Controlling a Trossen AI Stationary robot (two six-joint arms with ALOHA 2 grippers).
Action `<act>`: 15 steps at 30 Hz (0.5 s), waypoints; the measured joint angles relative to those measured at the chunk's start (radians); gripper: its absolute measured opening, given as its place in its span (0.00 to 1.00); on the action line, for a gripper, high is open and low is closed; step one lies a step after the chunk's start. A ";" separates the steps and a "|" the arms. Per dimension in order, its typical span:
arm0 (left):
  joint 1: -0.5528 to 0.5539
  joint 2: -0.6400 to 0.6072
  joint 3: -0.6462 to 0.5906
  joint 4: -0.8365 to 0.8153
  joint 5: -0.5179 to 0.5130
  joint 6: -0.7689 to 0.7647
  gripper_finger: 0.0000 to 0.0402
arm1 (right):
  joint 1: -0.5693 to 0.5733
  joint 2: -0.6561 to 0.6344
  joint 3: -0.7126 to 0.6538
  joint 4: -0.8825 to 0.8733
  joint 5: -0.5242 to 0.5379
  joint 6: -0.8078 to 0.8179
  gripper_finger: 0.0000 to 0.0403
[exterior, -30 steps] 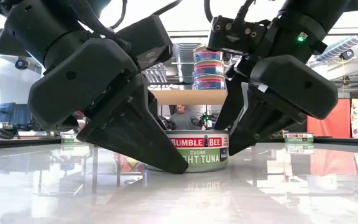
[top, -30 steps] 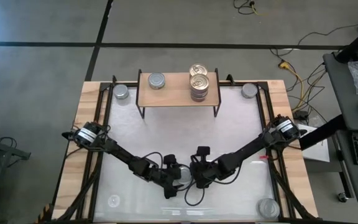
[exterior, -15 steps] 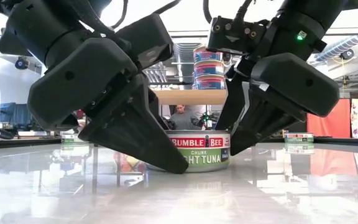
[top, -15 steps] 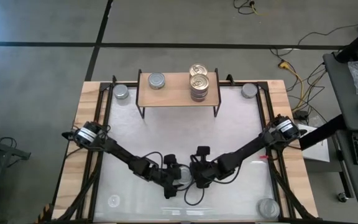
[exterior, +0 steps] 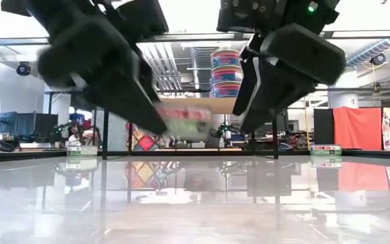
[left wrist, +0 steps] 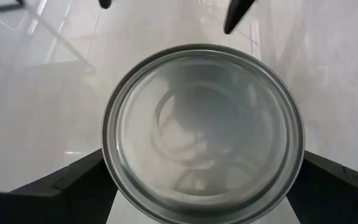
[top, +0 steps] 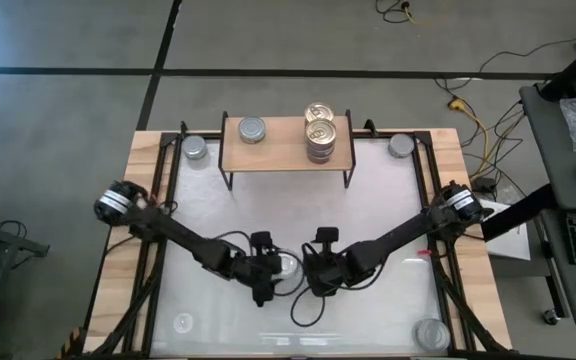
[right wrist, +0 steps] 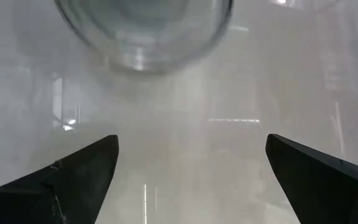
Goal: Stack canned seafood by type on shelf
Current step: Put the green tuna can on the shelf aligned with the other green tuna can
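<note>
Silver-lidded tin [left wrist: 202, 134] pinched in the left claw [top: 268, 270], off the counter [top: 368, 200].

Light-wood shelf [top: 283, 152] at the far side of the counter carries one silver-lidded tin [top: 252, 129] toward its left end and a stack of gold-lidded tins [top: 319, 132] toward its right end; loose silver tins sit on the counter beside the shelf's left leg [top: 195, 148], by the far right corner [top: 400, 145] and by the near right corner [top: 430, 333]; the left claw's fingers [left wrist: 61, 186] press against opposite sides of the held tin, which the low view shows blurred and clear of the glossy surface, near the counter's middle front; the right claw [top: 313, 275] hangs just beside it, spread wide and gripping nothing, the tin lying beyond its fingertips rather than between them.
</note>
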State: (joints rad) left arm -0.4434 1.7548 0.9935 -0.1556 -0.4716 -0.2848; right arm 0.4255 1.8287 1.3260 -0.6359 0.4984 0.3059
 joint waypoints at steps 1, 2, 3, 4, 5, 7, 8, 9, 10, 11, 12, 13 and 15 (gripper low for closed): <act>0.003 -0.030 -0.001 -0.030 0.000 0.002 0.91 | -0.001 -0.012 -0.004 -0.002 0.001 0.010 0.99; 0.007 -0.061 -0.001 -0.064 -0.002 0.004 0.91 | -0.001 -0.023 -0.007 -0.002 0.004 0.021 0.99; 0.012 -0.094 -0.001 -0.101 -0.011 0.008 0.91 | 0.000 -0.036 -0.013 -0.005 0.003 0.036 0.99; 0.017 -0.128 -0.001 -0.142 -0.028 0.017 0.91 | 0.000 -0.046 -0.018 -0.009 0.003 0.046 0.99; 0.023 -0.168 -0.003 -0.184 -0.043 0.030 0.91 | 0.002 -0.052 -0.021 -0.009 0.004 0.060 0.99; 0.045 -0.250 -0.004 -0.251 -0.066 0.063 0.91 | 0.006 -0.062 -0.026 -0.009 0.003 0.080 0.99; 0.062 -0.294 -0.004 -0.278 -0.069 0.079 0.91 | 0.008 -0.064 -0.027 -0.010 0.003 0.089 0.99; 0.084 -0.340 -0.004 -0.305 -0.069 0.098 0.91 | 0.012 -0.065 -0.027 -0.009 0.003 0.094 0.99; 0.110 -0.381 -0.004 -0.328 -0.069 0.119 0.91 | 0.016 -0.065 -0.029 -0.008 0.003 0.100 0.99; 0.144 -0.422 -0.006 -0.340 -0.070 0.143 0.91 | 0.019 -0.065 -0.031 -0.009 0.003 0.107 0.99; 0.182 -0.459 -0.006 -0.351 -0.063 0.169 0.91 | 0.021 -0.063 -0.031 -0.009 0.003 0.118 0.99; 0.228 -0.493 -0.006 -0.360 -0.041 0.195 0.91 | 0.024 -0.062 -0.033 -0.008 0.003 0.127 0.99; 0.341 -0.547 -0.007 -0.357 0.036 0.247 0.91 | 0.027 -0.061 -0.039 -0.009 0.003 0.152 0.99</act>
State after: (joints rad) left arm -0.1024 1.2073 0.9867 -0.5125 -0.4357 -0.0374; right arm 0.4525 1.7674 1.2868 -0.6451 0.5011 0.4575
